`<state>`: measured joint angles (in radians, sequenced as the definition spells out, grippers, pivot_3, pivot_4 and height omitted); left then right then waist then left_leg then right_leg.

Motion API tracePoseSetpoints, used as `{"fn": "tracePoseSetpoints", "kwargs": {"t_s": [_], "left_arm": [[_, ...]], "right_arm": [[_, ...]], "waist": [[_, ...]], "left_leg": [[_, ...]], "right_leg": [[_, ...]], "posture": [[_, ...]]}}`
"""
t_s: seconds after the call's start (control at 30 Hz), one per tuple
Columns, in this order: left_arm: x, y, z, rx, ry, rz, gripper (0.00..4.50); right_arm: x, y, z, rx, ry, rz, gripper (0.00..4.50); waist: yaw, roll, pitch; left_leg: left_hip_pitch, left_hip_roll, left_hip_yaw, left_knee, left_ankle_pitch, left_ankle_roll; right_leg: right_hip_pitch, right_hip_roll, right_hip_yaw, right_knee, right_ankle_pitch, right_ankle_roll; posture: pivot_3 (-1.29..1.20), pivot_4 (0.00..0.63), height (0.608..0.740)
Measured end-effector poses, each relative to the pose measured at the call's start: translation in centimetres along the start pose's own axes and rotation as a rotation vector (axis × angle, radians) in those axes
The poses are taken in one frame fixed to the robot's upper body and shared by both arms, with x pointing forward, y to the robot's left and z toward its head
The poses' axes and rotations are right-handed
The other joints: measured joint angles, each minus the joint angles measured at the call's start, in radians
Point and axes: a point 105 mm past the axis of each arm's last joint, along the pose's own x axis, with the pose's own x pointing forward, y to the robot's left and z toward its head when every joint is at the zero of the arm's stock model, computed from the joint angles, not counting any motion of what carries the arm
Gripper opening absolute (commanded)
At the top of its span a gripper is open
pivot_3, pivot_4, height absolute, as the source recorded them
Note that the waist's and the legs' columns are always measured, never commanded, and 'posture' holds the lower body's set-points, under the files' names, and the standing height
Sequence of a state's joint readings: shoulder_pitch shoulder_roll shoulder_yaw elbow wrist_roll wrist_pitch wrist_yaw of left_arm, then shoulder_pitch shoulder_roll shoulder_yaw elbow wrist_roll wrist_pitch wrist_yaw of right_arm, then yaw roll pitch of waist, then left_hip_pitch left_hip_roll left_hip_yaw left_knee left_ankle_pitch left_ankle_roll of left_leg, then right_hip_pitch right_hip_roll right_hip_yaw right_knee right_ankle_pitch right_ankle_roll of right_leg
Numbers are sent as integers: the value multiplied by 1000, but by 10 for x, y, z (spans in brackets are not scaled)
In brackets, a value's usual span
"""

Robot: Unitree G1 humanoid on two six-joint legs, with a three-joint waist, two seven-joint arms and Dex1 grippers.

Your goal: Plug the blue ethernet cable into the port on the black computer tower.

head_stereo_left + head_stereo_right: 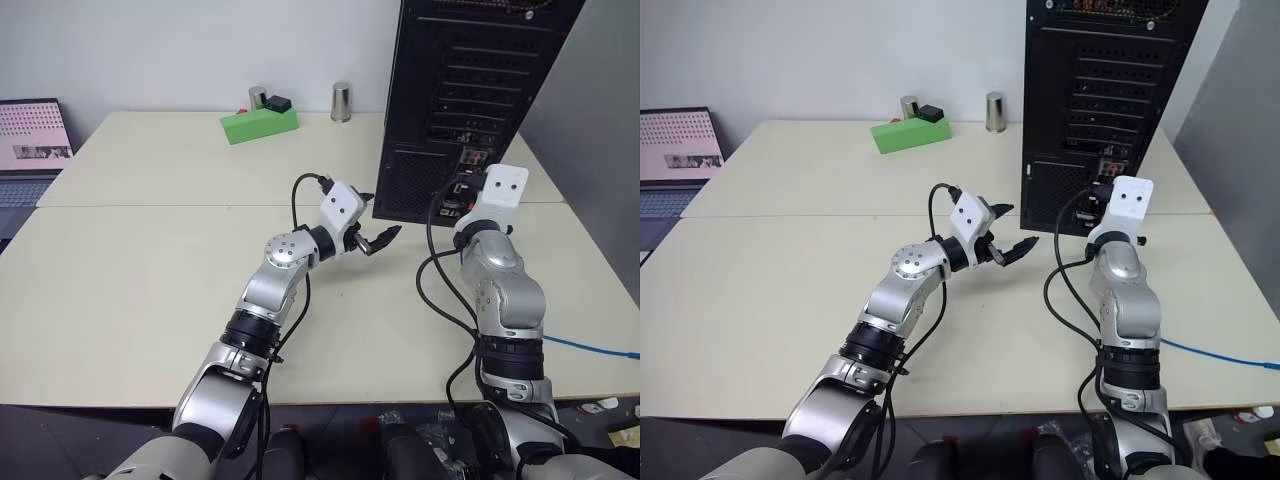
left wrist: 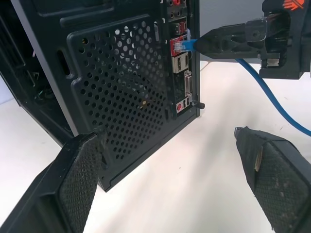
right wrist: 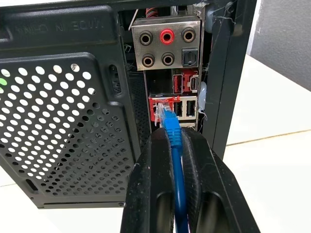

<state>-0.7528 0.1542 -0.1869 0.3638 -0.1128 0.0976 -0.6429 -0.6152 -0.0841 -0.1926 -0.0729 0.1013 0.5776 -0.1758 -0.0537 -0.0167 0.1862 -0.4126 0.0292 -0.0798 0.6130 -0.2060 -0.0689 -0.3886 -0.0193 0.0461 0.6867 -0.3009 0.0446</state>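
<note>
Writing: raised lettering on the black computer tower [image 3: 58, 111], upper left of the right wrist view, too faint to read.
Cable: the blue ethernet cable [image 3: 172, 133] has its clear plug at the red-framed port [image 3: 163, 108], centre of that view; whether it is seated I cannot tell.
Head views: a green block [image 1: 259, 124] and a laptop [image 1: 33, 145] sit upper left.
Right gripper [image 3: 171, 145]: clamped on the cable.
Left gripper [image 2: 170, 170]: spread wide, holding nothing.

Left gripper [image 1: 386, 238] points toward 3 o'clock, fingers [image 2: 77, 179] spread wide and empty. Right gripper [image 3: 171, 138] points toward 12 o'clock, fingers pinched together.
</note>
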Motion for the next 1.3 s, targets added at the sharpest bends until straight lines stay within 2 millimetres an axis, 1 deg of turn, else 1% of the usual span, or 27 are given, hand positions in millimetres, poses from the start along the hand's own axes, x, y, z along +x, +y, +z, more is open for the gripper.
{"fn": "tracePoseSetpoints", "kwargs": {"t_s": [0.27,0.67,0.97,1.3], "left_arm": [[0,0,0,2,0,-1,4454],[0,-1,0,2,-2,-2,4454],[0,-1,0,2,-2,-2,4454],[1,-1,1,1,-3,-2,4454]], "right_arm": [[0,0,0,2,0,-4,0],[-1,15,-1,51,-3,-65,0],[1,16,-2,52,-13,-88,0],[9,21,-3,16,-29,-117,0]], "waist": [[1,0,0],[-1,0,0],[-1,0,0],[-2,0,0]], "left_leg": [[-1,0,0,0,0,0],[-1,0,0,0,0,0],[0,0,0,0,0,0],[0,0,0,0,0,0]], "right_leg": [[0,0,0,0,0,0],[-1,0,0,0,0,0],[-1,0,0,0,0,0],[-1,0,0,0,0,0]], "posture": [[0,150,740],[0,150,740],[0,150,740],[0,150,740]]}}
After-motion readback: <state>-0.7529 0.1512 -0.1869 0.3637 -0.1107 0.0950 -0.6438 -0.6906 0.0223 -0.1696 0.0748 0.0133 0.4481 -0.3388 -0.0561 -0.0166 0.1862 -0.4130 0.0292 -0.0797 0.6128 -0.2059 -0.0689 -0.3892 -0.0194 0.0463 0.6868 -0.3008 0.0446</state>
